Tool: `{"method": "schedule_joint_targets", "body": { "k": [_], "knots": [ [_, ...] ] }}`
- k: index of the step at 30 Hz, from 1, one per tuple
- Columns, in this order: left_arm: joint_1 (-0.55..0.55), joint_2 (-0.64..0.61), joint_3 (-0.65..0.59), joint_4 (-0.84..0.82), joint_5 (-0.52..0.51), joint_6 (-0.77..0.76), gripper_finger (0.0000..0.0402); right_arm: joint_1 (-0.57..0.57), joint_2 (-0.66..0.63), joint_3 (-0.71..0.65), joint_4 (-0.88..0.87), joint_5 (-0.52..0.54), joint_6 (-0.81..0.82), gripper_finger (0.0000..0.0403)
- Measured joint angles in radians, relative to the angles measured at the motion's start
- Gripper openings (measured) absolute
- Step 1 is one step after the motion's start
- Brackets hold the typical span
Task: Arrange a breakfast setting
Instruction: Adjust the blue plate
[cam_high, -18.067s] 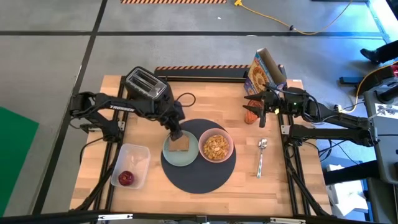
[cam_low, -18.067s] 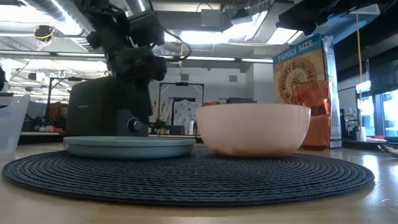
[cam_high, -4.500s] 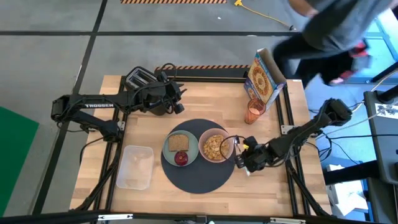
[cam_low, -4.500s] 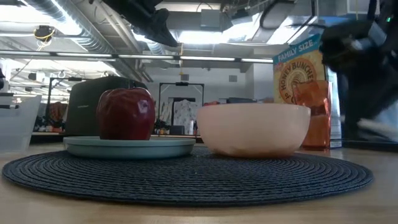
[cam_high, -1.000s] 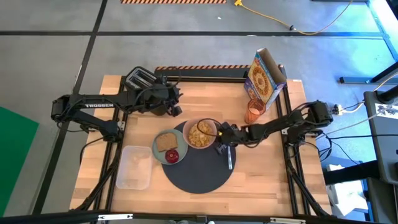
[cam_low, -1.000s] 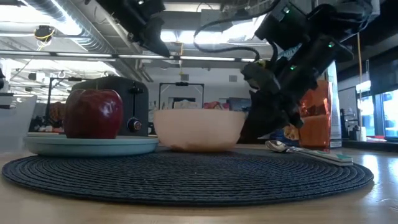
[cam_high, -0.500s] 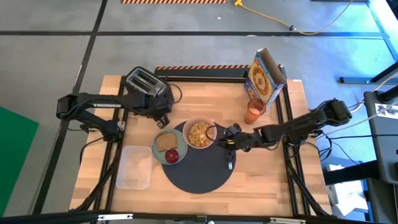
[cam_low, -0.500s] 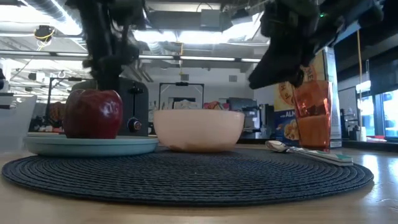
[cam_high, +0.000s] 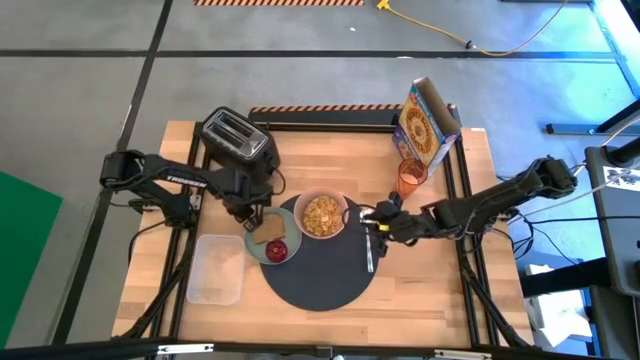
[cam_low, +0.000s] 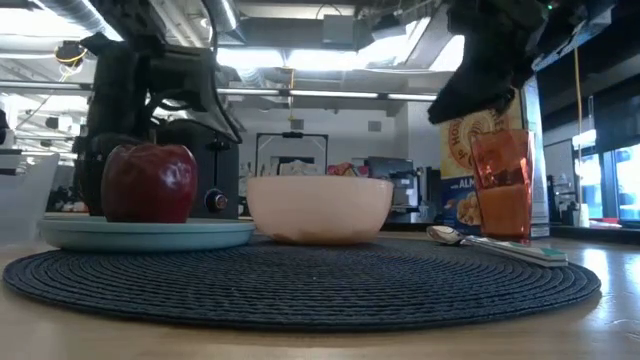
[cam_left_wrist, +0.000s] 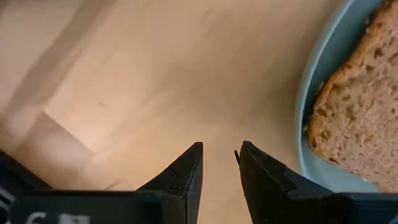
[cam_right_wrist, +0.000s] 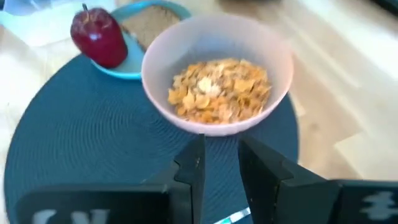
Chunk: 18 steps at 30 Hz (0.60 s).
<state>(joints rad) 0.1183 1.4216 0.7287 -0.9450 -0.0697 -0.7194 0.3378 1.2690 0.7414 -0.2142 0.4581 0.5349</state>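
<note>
Left gripper (cam_high: 250, 215) has dropped from beside toaster (cam_high: 237, 136) to plate (cam_high: 268, 238) rim; fingers part open, holding nothing, toast (cam_left_wrist: 352, 118) just beside them, apple (cam_high: 277, 250) past it.

Right gripper (cam_high: 380, 219) has backed off toward cup (cam_high: 410, 178); fingers narrow-gapped, empty. Spoon (cam_high: 369, 250) released, lies on mat (cam_high: 320, 290) just below it; bowl (cam_high: 321, 215) of cereal just ahead.

Plate and bowl shifted toward mat's far-left edge since seconds ago.

We judge: spoon placed, plate off-centre, left likely to nudge it; cup not yet on mat.
</note>
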Motion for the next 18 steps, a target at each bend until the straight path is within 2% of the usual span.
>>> {"method": "schedule_joint_targets", "body": {
  "k": [4,9,18],
  "knots": [
    [-0.039,0.0,-0.007,0.088,0.045,-0.011,0.0095,-0.01,-0.041,0.0,-0.009,0.046,-0.048,0.0083],
    [-0.103,0.0,-0.008,0.222,0.098,-0.015,0.0095,-0.05,-0.076,0.0,-0.042,0.056,-0.069,0.0083],
    [-0.195,0.0,-0.008,0.316,0.084,-0.097,0.0095,-0.105,-0.077,0.0,-0.095,0.046,-0.08,0.0083]
  ]
}}
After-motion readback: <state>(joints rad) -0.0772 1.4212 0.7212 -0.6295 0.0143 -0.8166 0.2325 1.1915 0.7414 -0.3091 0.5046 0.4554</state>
